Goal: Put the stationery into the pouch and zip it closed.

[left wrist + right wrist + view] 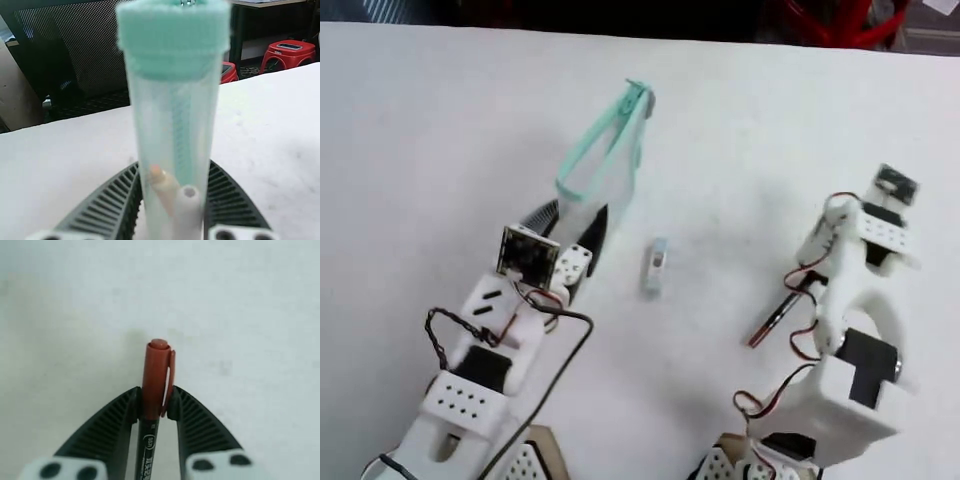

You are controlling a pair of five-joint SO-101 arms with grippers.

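**High view.** Pouch (603, 165): translucent with teal trim, lying on the white table (430, 120), zipper edge spread open. Its near end sits between the fingers of the left gripper (572, 224). Small pale-blue item (655, 267): flat on the table between the arms, apart from the pouch. Pen (772, 318): red-capped, projecting from under the right arm.

**Left wrist view.** Left gripper (173, 169): clenched on the pouch (175, 100). A peach piece (161, 181) and a white piece (189, 197) show through the wall (kind not discernible).

**Right wrist view.** Right gripper (154, 397): clamped on the pen (156, 372) at the cap, cap end toward the camera.
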